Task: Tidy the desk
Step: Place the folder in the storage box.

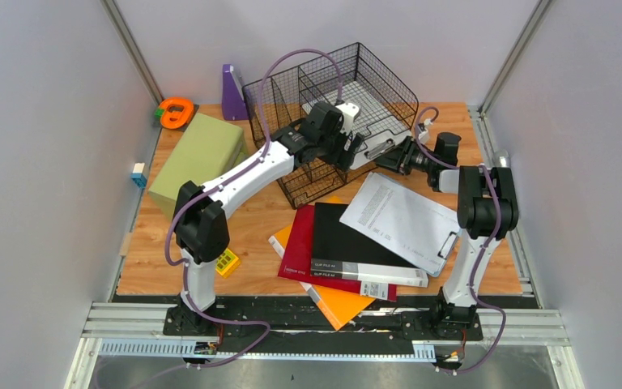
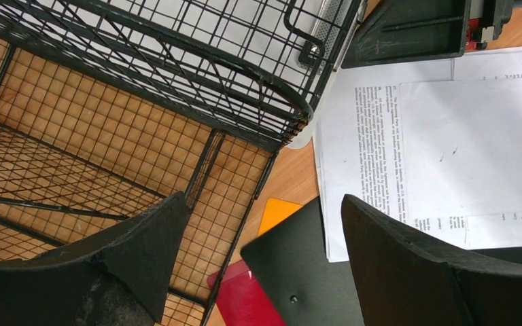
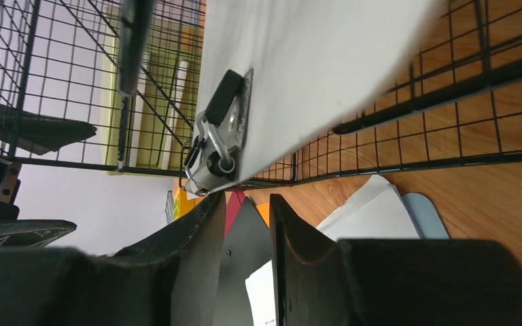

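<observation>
Writing: the white spine labels on the black folder (image 1: 348, 239) read "CLIP FILE A4". The red folder (image 1: 296, 243) under it carries small print, too small to read. The printed sheet on the clipboard (image 1: 405, 219) is also illegible.

Surface: the desk (image 1: 255, 225) is light-brown wood grain and fills the cell floor. Grey walls stand at 9, 12 and 3 o'clock, aluminium rails at 6. Its long axis runs 9 to 3.

- Wire basket (image 1: 372, 73) at 12 o'clock, olive box (image 1: 198, 158) at 10, folders at 6, clipboard at 4.
- Left gripper (image 2: 262, 204) hangs over the basket's near corner, fingers wide apart and empty.
- Right gripper (image 3: 246, 200) sits just below a metal clip (image 3: 221, 129) on a white board in the basket. Fingers narrow, a slim gap, nothing between.
</observation>
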{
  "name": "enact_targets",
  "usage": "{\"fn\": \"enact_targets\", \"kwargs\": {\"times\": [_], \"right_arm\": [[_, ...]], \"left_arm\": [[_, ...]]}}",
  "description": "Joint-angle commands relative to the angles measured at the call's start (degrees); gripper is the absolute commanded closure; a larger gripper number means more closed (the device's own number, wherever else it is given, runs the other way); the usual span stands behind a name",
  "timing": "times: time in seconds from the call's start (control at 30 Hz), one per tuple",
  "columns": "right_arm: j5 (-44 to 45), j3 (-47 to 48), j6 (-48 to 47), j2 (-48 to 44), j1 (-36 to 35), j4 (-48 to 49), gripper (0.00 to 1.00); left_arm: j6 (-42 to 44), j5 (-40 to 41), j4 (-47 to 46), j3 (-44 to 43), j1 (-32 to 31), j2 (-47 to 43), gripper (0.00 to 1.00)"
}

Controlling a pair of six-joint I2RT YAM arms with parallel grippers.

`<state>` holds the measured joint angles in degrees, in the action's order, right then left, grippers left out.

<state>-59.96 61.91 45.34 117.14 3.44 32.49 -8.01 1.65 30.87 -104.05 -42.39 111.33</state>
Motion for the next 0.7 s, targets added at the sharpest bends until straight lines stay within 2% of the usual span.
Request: {"fn": "enact_targets", "kwargs": {"times": [0.0,0.17,0.23,0.37,0.43,0.67], "right_arm": [[1.5,1.0,-6.2,-3.2,-0.2,-6.0,0.66],[1.9,-0.7,-19.8,-9.9,1.4,-20.2,0.57],[1.7,-1.9,-23.7,-12.9,2.8,-24.8,0.49],[1.7,-6.1,-31.3,-21.6,7.7,-31.7,0.43],[2.4,-7.0,-36.7,-25.8,9.6,-38.2,0.40],[13.7,-10.4,-53.8,-44.1,11.9,-53.7,0.29]], "left_arm": [[3.6,1.5,-0.3,0.4,0.0,-4.0,0.08],[7.4,3.2,-0.1,2.7,0.0,-6.7,0.03],[9.5,2.8,-0.3,4.3,0.0,-8.2,0.01],[12.9,-0.5,-0.5,8.9,0.0,-11.7,0.00],[14.6,-3.8,-1.0,12.7,-0.2,-13.5,0.00],[18.8,-9.4,-4.8,20.4,-2.6,-17.4,0.00]]}}
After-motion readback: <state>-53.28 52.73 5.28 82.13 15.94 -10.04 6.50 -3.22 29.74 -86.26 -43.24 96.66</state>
